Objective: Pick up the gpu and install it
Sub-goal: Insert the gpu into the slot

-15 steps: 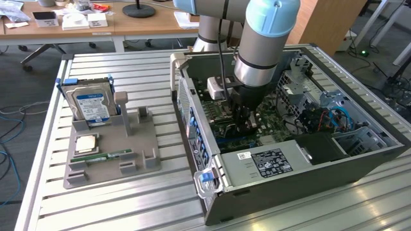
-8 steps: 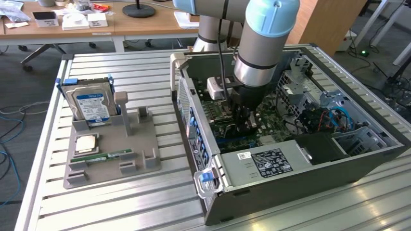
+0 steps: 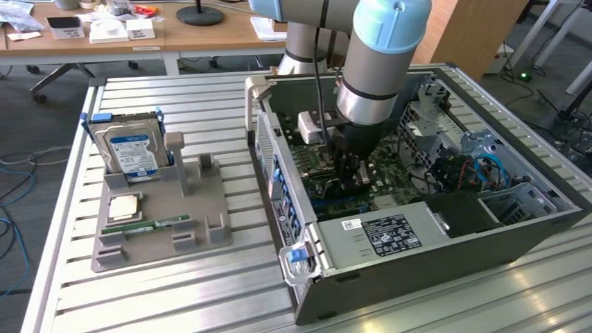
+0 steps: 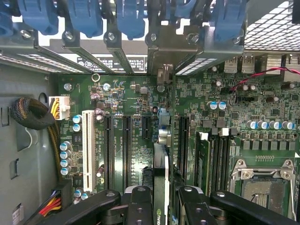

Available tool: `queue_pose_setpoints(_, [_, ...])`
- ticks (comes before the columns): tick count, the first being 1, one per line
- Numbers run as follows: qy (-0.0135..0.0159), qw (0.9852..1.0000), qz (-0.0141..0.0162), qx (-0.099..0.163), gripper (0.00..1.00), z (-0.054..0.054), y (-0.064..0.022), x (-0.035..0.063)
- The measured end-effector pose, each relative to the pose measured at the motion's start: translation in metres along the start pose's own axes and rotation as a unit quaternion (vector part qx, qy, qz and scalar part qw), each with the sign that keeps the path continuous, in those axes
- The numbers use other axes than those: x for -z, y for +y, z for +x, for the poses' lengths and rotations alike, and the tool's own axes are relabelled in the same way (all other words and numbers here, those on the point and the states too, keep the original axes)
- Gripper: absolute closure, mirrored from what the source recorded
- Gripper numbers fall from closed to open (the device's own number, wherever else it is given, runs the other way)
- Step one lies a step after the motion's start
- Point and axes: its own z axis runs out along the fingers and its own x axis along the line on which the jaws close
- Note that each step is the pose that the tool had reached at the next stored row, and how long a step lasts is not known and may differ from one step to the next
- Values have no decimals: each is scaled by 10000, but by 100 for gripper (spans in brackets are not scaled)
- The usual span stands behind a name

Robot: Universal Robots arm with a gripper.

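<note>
The arm is reaching down into the open case (image 3: 416, 263), which is lying on its side on the table (image 3: 185, 305). The claw (image 3: 351, 177) is hanging low over the motherboard (image 4: 131, 103). In the wrist view the claw (image 4: 164, 201) is closing narrow on the gpu (image 4: 161, 173): one black finger (image 4: 140, 199) is pressing on each side of the card. The gpu is standing on its edge above the board, between the long black slots (image 4: 126, 145), and its metal bracket (image 4: 161, 56) is pointing toward the rear wall with the blue clips (image 4: 84, 18). I cannot tell if the card is sitting fully in a slot.

At the exterior view's left, well apart from the case, a grey tray (image 3: 213, 208) is lying on the table. The hard drive (image 3: 129, 149) is standing upright in it, and a memory stick (image 3: 157, 225) is lying flat near its front.
</note>
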Motion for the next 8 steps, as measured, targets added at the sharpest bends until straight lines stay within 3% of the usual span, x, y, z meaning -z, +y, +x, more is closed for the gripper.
queue_pose_setpoints(8, [0, 10000, 0, 20, 74, 1, 3, -3])
